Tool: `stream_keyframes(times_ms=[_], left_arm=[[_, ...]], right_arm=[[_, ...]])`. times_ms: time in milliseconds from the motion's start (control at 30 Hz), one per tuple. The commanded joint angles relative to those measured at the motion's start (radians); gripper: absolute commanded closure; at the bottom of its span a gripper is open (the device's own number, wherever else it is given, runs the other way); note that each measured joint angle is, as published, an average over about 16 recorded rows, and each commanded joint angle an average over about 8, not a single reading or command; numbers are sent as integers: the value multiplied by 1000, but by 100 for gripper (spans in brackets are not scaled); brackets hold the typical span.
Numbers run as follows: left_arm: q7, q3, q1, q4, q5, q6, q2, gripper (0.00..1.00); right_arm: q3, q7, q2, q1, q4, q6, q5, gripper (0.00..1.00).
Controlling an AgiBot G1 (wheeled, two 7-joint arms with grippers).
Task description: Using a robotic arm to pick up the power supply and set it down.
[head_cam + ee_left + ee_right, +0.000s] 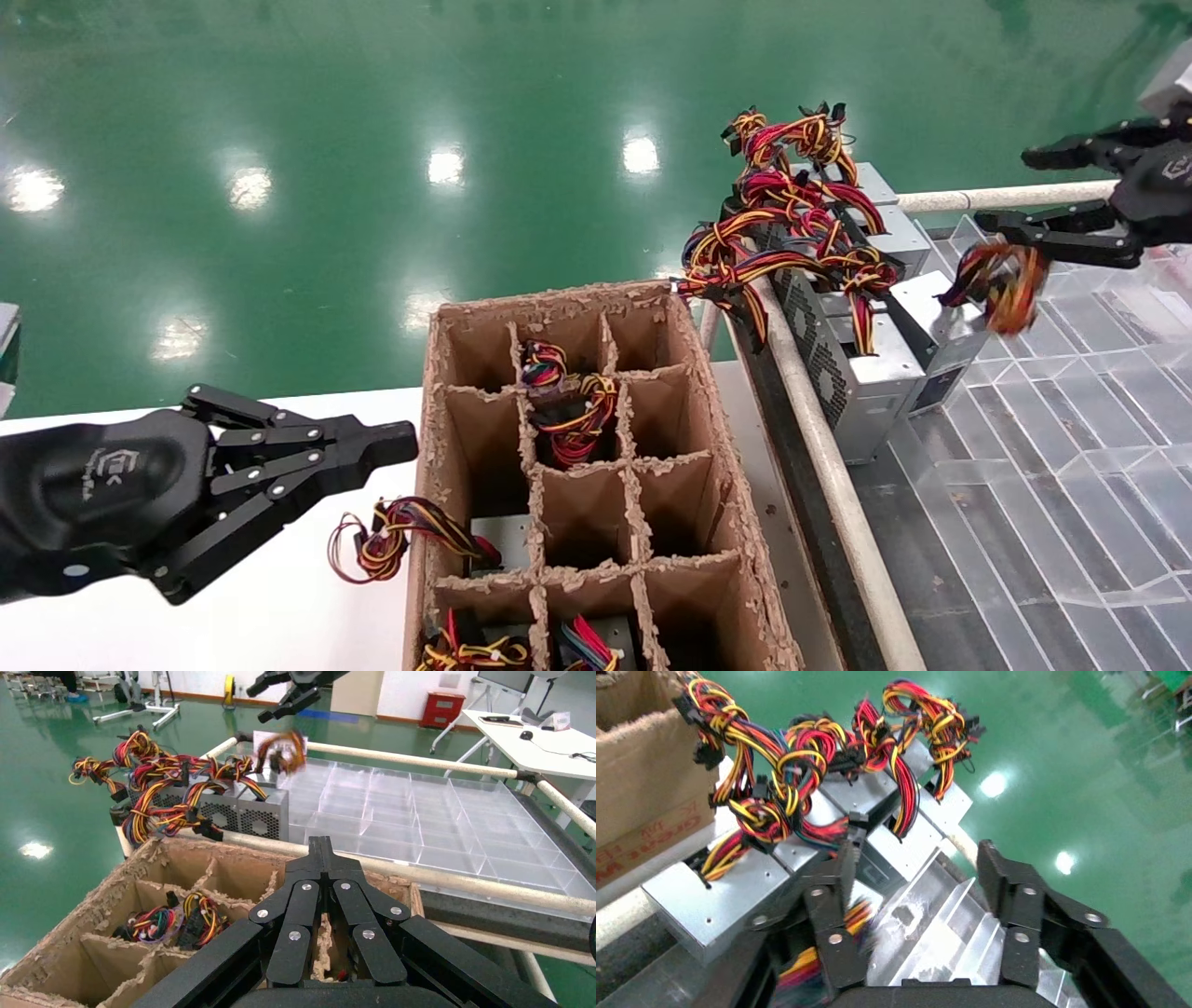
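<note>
Down at the lower left my left gripper (pixel 396 445) sits pinched closed beside the cardboard box (pixel 717 447). Upper right, my right gripper (pixel 1010 191) hangs partly open and empty above the power supply (pixel 941 326). I think it has just been set down; next I lift away.

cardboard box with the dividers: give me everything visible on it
The cardboard box is brown, open-topped, its torn, ragged dividers forming a grid of cells. It stands on the white table beside the rail of the clear tray. One far cell holds a wire bundle; near cells show more wires and grey metal, others look empty. The left gripper, fingers shut, hovers beside it without touching.
</note>
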Motion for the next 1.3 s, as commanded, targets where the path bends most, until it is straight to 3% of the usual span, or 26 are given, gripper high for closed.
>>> stream_keyframes(times_ms=[33,467,500,533,733,800,1300], left_arm=[[0,0,0,0,0,0,0,100],[0,0,0,0,0,0,0,100],[0,0,0,0,0,0,0,96],[0,0,0,0,0,0,0,88],[0,0,0,0,0,0,0,13],[0,0,0,0,0,0,0,0],[0,0,0,0,0,0,0,0]], right_arm=[[2,-3,0,2,3,-1,3,0],[39,-15,-2,-116,71,-44,154,0],[42,-16,-3,-127,77,-48,168,0],[46,-17,-3,-139,84,-51,182,0],[67,-22,-4,-205,120,-74,265,0],[74,-24,-5,-228,133,-82,294,0],[128,-38,-8,-397,226,-140,505,0]])
